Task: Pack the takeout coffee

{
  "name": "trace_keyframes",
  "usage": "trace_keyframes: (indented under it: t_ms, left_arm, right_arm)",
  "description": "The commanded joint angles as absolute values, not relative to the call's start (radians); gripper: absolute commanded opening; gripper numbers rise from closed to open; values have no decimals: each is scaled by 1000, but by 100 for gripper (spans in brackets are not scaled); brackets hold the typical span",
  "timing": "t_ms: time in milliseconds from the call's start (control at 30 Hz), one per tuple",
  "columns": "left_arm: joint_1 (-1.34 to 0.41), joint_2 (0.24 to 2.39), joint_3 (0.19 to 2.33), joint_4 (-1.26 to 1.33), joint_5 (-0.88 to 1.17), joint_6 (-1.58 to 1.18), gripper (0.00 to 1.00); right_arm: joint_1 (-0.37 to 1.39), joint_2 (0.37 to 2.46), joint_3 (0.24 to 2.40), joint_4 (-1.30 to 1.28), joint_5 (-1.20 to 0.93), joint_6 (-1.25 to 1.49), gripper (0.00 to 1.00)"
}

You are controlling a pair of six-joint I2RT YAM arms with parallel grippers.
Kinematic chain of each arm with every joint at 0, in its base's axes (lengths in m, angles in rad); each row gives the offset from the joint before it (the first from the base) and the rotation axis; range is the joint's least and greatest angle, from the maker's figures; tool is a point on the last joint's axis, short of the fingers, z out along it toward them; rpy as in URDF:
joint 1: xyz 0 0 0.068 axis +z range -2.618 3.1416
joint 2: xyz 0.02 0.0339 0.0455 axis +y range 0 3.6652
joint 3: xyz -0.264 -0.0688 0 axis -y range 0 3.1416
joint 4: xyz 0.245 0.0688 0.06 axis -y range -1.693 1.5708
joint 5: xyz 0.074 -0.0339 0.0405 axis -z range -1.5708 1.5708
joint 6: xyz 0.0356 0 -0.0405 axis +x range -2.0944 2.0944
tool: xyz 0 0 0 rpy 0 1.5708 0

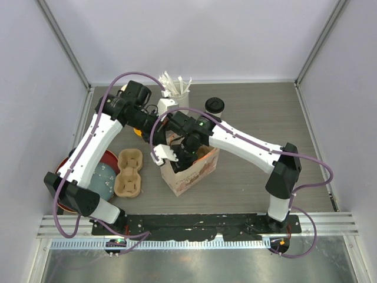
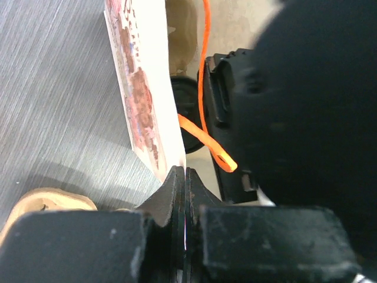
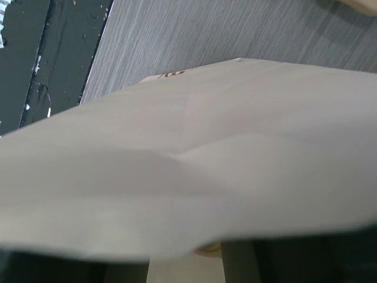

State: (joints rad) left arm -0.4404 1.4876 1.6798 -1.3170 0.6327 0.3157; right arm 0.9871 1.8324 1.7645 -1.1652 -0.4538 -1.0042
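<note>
Grip the light, crushable lidded cup, at one o'clock from the bag, round its paper wall, with left claw pinched shut on the bag rim and right claw partly open.

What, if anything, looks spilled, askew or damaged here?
Nothing looks spilled or damaged. The paper bag sits skewed to the table edge, its rim pinched by the left tool. One lidded cup stands upright behind it, outside the bag.
</note>
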Motion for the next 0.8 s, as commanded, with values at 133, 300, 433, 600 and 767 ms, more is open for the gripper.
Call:
trace_keyframes:
  t_ms: [133, 300, 433, 600, 767]
  left_arm:
    - [-443, 1474, 1660, -1286, 586, 331, 0]
    - [-442, 1473, 1652, -1285, 561, 333, 0]
    - [-443, 1474, 1657, -1287, 558, 337, 0]
    - [-443, 1474, 1658, -1296, 548, 342, 0]
    - [-443, 1479, 1664, -1302, 543, 341, 0]
  right_arm:
    - [994, 1681, 1796, -1101, -459, -977, 54]
    - [991, 1635, 1781, -1048, -433, -959, 59]
    - [985, 1609, 1796, -1008, -436, -917, 61]
    - [947, 1579, 1853, -974, -428, -824, 62]
    - [888, 1539, 1861, -922, -437, -753, 63]
